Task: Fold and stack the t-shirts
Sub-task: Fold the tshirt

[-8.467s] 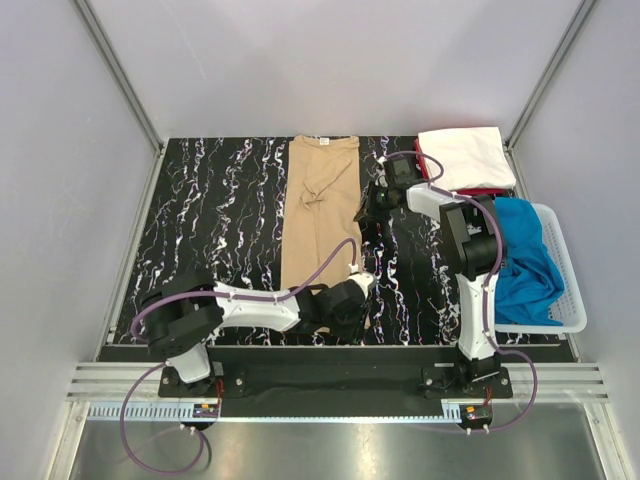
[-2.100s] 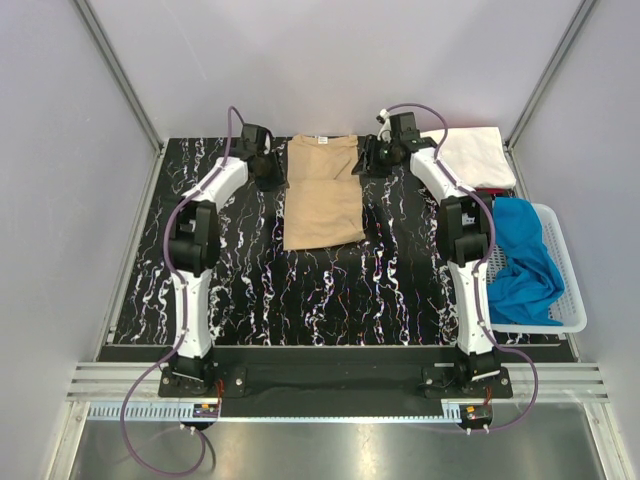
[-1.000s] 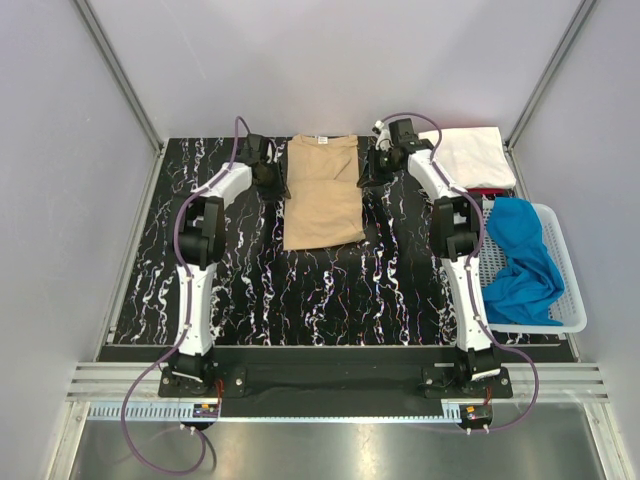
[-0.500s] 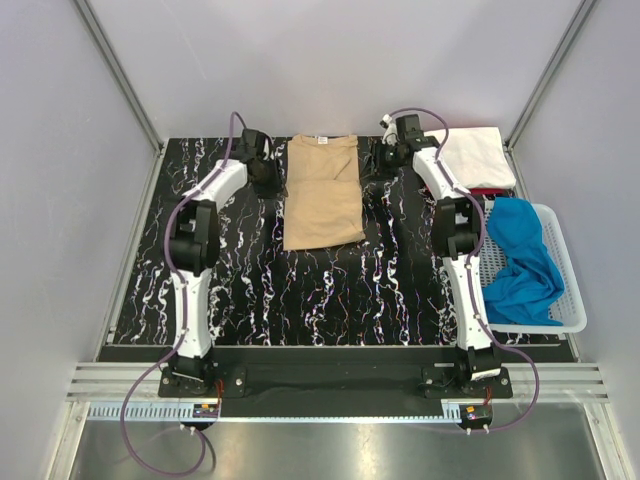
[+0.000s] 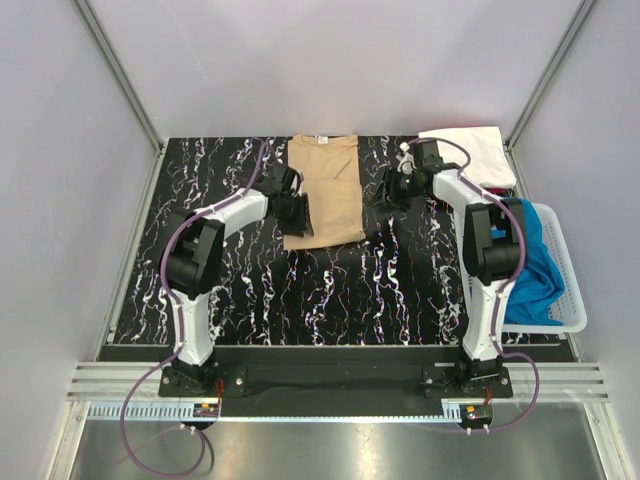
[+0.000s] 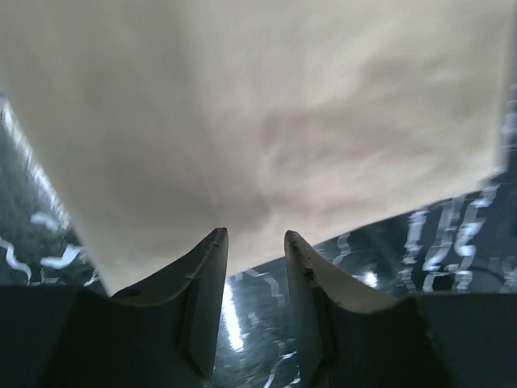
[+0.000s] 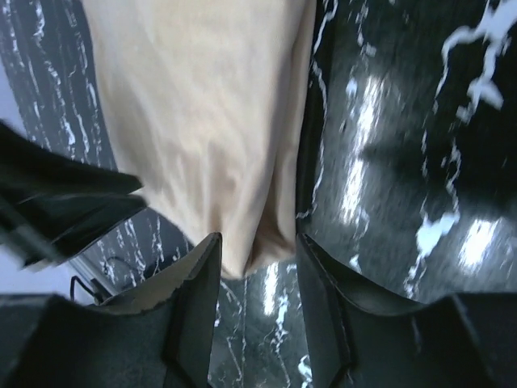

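Tan t-shirt [image 5: 322, 192], folded, lies flat on the black marbled table [image 5: 330, 290]. My left tool [image 6: 254, 236] and right tool [image 7: 257, 238] flank it, both partly open, gripping nothing.

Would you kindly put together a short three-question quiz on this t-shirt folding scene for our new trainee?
1. True or false: the tan t-shirt lies folded flat on the table.
2. Where is the blue t-shirt? A: in the white basket. B: on top of the tan t-shirt. C: spread out at the table's near edge.
3. Fill the gap: the white t-shirt sits at the table's far ___ corner.
Key: 1 true; 2 A; 3 right.
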`<state>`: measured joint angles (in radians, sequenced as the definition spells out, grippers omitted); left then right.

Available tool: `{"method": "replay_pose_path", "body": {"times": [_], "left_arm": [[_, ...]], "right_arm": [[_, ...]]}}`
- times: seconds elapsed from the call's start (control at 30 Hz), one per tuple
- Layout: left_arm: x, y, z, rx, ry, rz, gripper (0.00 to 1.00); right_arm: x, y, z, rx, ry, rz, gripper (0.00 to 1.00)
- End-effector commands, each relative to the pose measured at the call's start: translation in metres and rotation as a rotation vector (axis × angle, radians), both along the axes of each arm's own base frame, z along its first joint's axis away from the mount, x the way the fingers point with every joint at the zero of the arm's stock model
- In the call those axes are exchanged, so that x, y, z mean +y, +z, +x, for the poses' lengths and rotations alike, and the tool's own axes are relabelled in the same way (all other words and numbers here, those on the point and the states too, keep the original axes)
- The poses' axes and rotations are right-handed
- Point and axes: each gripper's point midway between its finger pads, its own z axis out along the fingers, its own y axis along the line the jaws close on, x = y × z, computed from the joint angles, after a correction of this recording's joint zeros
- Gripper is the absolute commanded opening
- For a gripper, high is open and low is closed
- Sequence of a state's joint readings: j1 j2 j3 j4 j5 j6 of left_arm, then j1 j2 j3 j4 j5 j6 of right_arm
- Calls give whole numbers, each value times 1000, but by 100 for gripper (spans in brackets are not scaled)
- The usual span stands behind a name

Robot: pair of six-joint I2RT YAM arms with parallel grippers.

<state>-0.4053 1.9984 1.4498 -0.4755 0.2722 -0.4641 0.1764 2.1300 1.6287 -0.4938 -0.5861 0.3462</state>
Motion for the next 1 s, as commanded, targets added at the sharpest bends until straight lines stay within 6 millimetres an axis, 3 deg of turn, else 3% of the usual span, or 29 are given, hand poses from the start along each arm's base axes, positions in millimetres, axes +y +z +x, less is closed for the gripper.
{"method": "replay_pose_path", "body": {"times": [0.0,0.03,0.1,0.17,0.33,0.43,0.53,0.67,0.73,0.87,0.93,0.97], "left_arm": [[27,-10,4,-23,95,70,39],[33,-20,-4,-2,109,97,39],[47,-26,-6,-7,146,154,39],[57,-35,-15,14,162,177,39],[72,-25,-10,-35,177,219,39],[73,-10,0,-63,177,216,40],[60,12,1,-103,157,169,40],[20,47,-6,-176,68,54,40],[2,52,-12,-164,34,-19,41],[-21,44,-19,-151,-2,-43,40],[-23,35,-23,-135,-7,-39,40],[-25,29,-24,-129,-11,-38,40]], "right_arm": [[9,43,-1,-131,-31,91,49],[12,31,-10,-97,-44,106,49],[17,37,-16,-123,-46,130,49],[24,28,-30,-110,-38,129,48],[43,24,-45,-177,78,122,41],[57,18,-53,-189,133,130,44],[70,17,-57,-197,140,139,47],[60,5,-37,-158,-6,89,48],[59,9,-25,-154,-50,100,49],[53,3,-2,-154,-137,68,49],[55,9,10,-169,-153,77,49],[55,1,13,-153,-154,75,49]]}}
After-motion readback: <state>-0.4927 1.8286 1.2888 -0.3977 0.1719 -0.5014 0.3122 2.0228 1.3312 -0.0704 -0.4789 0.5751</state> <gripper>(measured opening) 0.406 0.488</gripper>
